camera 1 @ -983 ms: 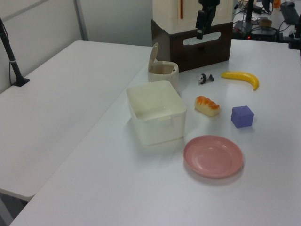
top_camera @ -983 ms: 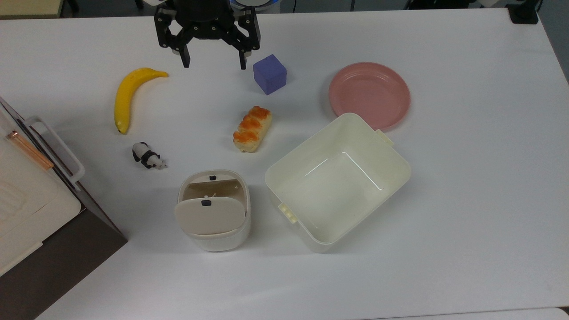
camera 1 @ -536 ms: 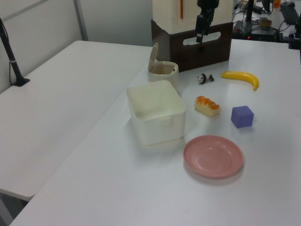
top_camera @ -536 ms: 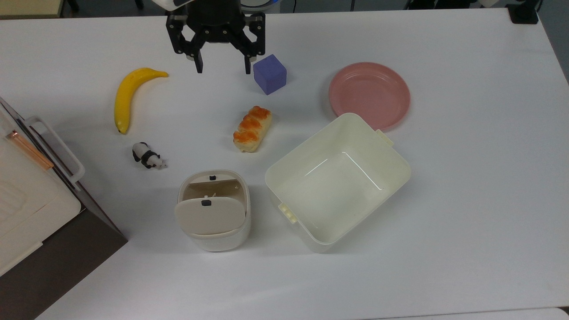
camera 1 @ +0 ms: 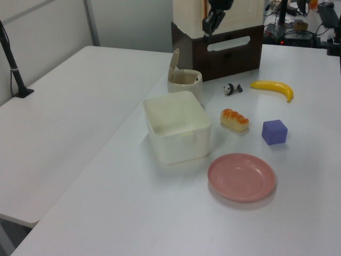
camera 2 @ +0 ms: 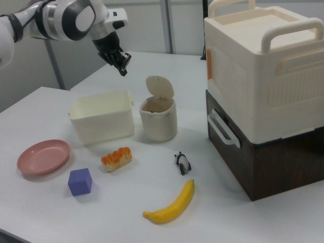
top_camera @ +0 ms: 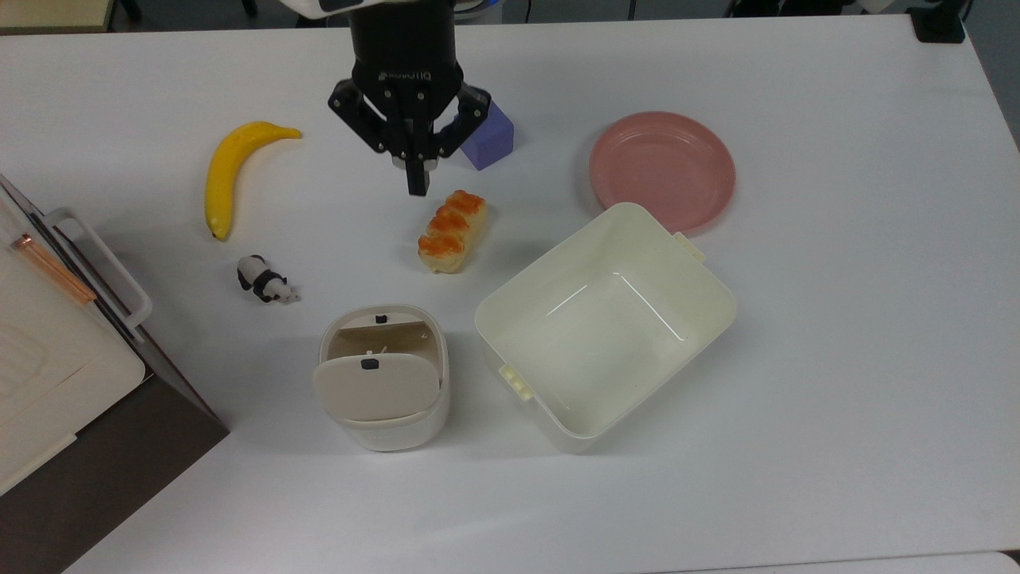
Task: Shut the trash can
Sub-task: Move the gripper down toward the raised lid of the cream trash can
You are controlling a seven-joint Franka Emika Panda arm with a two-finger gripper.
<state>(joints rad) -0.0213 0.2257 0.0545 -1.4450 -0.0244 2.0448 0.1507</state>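
At the top view's left edge a cream box [top_camera: 48, 375] with handles sits on a dark brown base and is cut off by the frame; the right view cuts it off too. Moving right in the top view come a banana [top_camera: 227, 169] and a small panda figure [top_camera: 265, 281], lying apart on the white table [top_camera: 837, 359]. Next is the trash can [top_camera: 384, 375], near the table's front edge in the top view, with its lid [top_camera: 374, 387] standing open on its hinge; in the right view the lid [camera 2: 160, 86] is raised almost upright above the rim. The lid covers part of the opening in the top view, and the tan inside that can be seen holds nothing clear enough to name. Above it in the top view the gripper [top_camera: 415, 188] hangs over the table with its fingers pressed together, holding nothing, and its body hides part of the purple cube [top_camera: 490, 143]. A bread roll [top_camera: 452, 230] lies just below the fingertips. Further right, the large cream tub [top_camera: 606, 323] is empty, and its far corner overlaps the edge of the empty pink plate [top_camera: 661, 167].
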